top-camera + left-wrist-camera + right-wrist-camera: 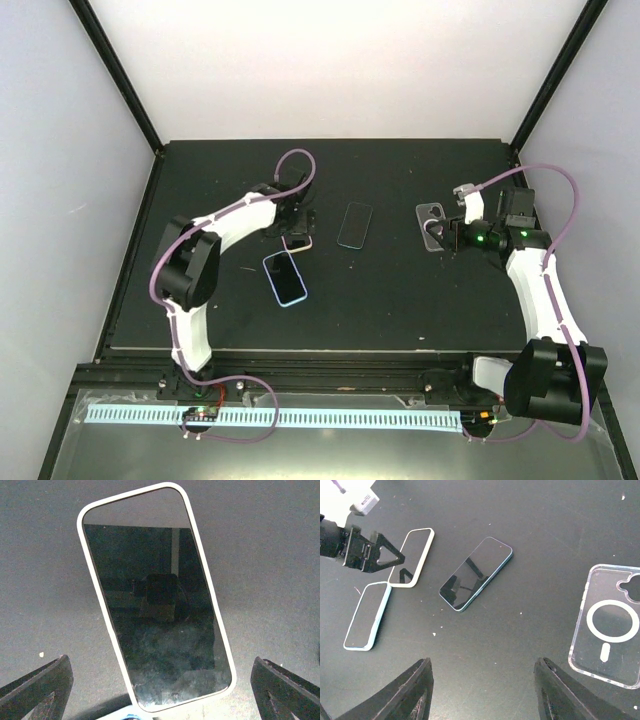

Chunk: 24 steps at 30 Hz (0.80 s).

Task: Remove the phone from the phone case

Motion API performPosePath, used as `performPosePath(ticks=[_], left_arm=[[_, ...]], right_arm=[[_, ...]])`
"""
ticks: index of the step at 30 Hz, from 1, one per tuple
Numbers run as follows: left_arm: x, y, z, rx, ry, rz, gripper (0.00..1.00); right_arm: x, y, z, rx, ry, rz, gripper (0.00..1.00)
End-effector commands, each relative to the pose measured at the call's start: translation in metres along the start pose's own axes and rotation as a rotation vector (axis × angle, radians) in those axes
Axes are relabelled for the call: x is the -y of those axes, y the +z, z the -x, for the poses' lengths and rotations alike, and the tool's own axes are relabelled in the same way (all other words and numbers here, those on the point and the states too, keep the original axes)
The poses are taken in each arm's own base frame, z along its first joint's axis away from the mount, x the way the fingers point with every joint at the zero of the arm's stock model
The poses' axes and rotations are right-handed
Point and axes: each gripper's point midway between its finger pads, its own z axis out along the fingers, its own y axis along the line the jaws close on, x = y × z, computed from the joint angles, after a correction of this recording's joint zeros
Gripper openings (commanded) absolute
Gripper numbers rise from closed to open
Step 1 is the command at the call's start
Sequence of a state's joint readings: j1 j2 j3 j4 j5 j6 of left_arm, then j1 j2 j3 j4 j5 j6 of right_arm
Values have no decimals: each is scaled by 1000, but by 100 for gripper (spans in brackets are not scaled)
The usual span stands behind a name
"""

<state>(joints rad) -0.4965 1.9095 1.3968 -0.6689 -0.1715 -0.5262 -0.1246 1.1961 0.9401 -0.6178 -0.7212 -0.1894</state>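
The phone in a white case point(157, 615) is seen lying flat and screen up on the black table mat point(400, 300), left of the mat's middle. The left gripper point(160, 662) is held directly above it with the jaws spread wide. One finger is set to each side of the phone's near end, and neither is seen touching it. A phone in a pale blue case point(285, 277) is laid screen up just beside the near end of the white-cased phone, their corners almost meeting; it is the nearest other thing to the left fingers. A teal-edged phone point(476, 573) is placed to the right of the white-cased phone, near it but apart, also screen up. Well to the right of the white-cased phone a clear phone case point(610, 630) is laid empty, marked with a white ring and a camera cut-out. The right gripper point(484, 662) is held just beside that case, its jaws parted with nothing between them. The mat is dark, matt and flecked with pale specks. It is enclosed by plain white walls point(340, 70) and black frame posts point(120, 75), and a metal rail point(330, 380) runs along its near edge.
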Motion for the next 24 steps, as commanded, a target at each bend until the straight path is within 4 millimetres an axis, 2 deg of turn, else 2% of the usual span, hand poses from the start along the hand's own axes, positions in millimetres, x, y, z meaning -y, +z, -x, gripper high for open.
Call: performPosePath(ticks=[1, 9, 12, 24], left_arm=[[0, 5, 14, -21, -65, 38, 99], [3, 32, 19, -96, -116, 101, 99], [-3, 36, 17, -120, -153, 151, 99], [-10, 56, 4, -187, -231, 155, 99]], right_arm=[[-1, 3, 3, 13, -32, 19, 56], [-1, 3, 2, 7, -34, 22, 56], [-1, 3, 2, 6, -34, 23, 57], [-1, 3, 3, 5, -41, 17, 57]])
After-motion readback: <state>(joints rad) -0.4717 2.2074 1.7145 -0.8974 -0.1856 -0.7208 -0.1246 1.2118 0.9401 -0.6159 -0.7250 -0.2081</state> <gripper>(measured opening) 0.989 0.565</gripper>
